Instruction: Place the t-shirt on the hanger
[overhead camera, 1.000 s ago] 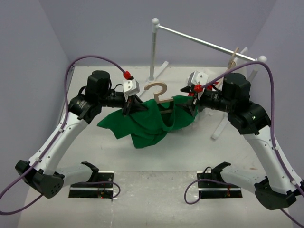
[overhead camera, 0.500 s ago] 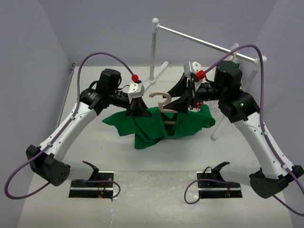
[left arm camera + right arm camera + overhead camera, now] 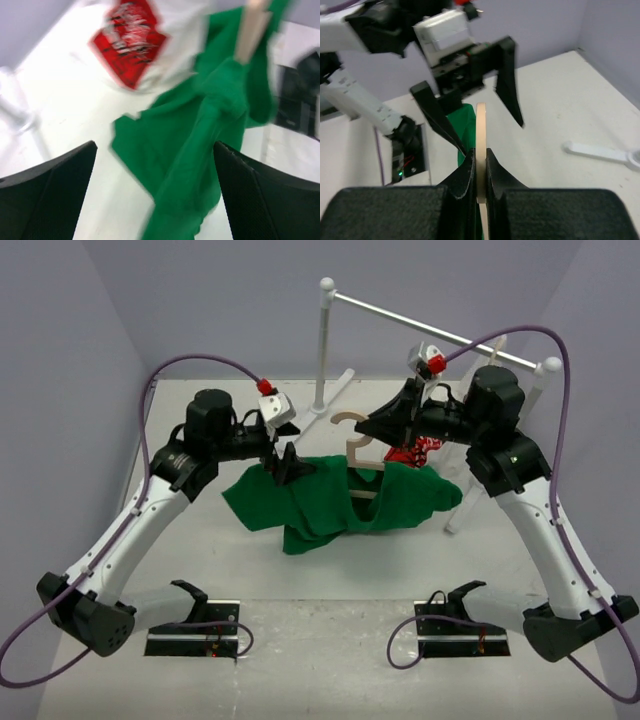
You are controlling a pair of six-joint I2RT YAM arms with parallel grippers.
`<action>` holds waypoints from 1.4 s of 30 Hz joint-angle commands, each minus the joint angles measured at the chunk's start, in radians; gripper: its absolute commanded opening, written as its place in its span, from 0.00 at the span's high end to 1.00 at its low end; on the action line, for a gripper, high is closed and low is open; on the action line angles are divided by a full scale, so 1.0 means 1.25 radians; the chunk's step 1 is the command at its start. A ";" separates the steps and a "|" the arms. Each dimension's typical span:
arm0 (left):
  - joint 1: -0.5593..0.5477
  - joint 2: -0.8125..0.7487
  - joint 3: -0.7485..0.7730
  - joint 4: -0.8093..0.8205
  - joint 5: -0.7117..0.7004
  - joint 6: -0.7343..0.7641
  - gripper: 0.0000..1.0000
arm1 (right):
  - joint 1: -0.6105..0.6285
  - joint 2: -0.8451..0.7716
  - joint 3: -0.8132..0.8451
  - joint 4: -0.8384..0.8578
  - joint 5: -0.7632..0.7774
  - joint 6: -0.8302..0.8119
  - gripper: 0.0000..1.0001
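Note:
The green t-shirt (image 3: 330, 505) is draped over the tan wooden hanger (image 3: 352, 430), sleeves drooping to both sides above the table. My right gripper (image 3: 365, 427) is shut on the hanger near its hook. In the right wrist view its jaws (image 3: 481, 152) pinch the thin wooden edge (image 3: 481, 125), with green cloth (image 3: 462, 122) below. My left gripper (image 3: 290, 465) stands wide open at the shirt's left shoulder. In the left wrist view (image 3: 155, 150) the t-shirt (image 3: 200, 135) hangs between and beyond the spread fingers, ungripped, with the hanger's wood (image 3: 250, 30) at the top.
A white clothes rack (image 3: 325, 340) with a metal bar (image 3: 440, 335) stands at the back. A white garment with a red print (image 3: 418, 452) shows behind the right gripper. Another wooden hanger (image 3: 495, 352) is on the bar. Two black plates (image 3: 195, 635) lie at the near edge.
The left gripper has opened and let go of the t-shirt. The right gripper has shut on the hanger, and hanger and shirt have shifted slightly right.

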 commanded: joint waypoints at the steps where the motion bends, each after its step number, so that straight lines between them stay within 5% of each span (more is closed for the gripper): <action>1: 0.010 -0.162 -0.105 0.247 -0.556 -0.292 0.00 | -0.015 -0.102 -0.031 0.071 0.222 0.069 1.00; 4: 0.010 -0.275 -0.205 0.325 -0.688 -0.364 0.00 | -0.015 -0.147 -0.040 0.071 0.285 0.075 1.00; 11: 0.011 -0.465 -0.507 0.543 -0.736 -0.420 0.03 | -0.015 -0.199 -0.012 0.067 0.275 0.098 1.00; 14: 0.010 -0.444 -0.543 0.595 -0.730 -0.393 0.11 | -0.015 -0.204 0.017 0.043 0.284 0.093 1.00; 22: 0.013 -0.345 -0.583 0.747 -0.494 -0.372 0.16 | -0.016 -0.214 0.050 0.031 0.303 0.104 1.00; 26: 0.014 -0.309 -0.597 0.810 -0.485 -0.383 0.38 | -0.016 -0.202 0.070 0.025 0.254 0.119 1.00; 30: 0.021 -0.257 -0.569 0.839 -0.451 -0.386 0.31 | -0.015 -0.200 0.075 0.025 0.230 0.129 1.00; 33: 0.024 -0.224 -0.554 0.854 -0.428 -0.382 0.72 | -0.016 -0.201 0.078 0.024 0.217 0.132 1.00; 36: 0.028 -0.205 -0.546 0.872 -0.400 -0.388 0.77 | -0.016 -0.203 0.082 0.022 0.215 0.132 1.00; 38: 0.029 -0.203 -0.548 0.877 -0.392 -0.390 1.00 | -0.017 -0.200 0.086 0.011 0.230 0.123 1.00; 42: 0.031 -0.230 -0.561 0.857 -0.463 -0.396 1.00 | -0.016 -0.189 0.085 -0.004 0.262 0.109 1.00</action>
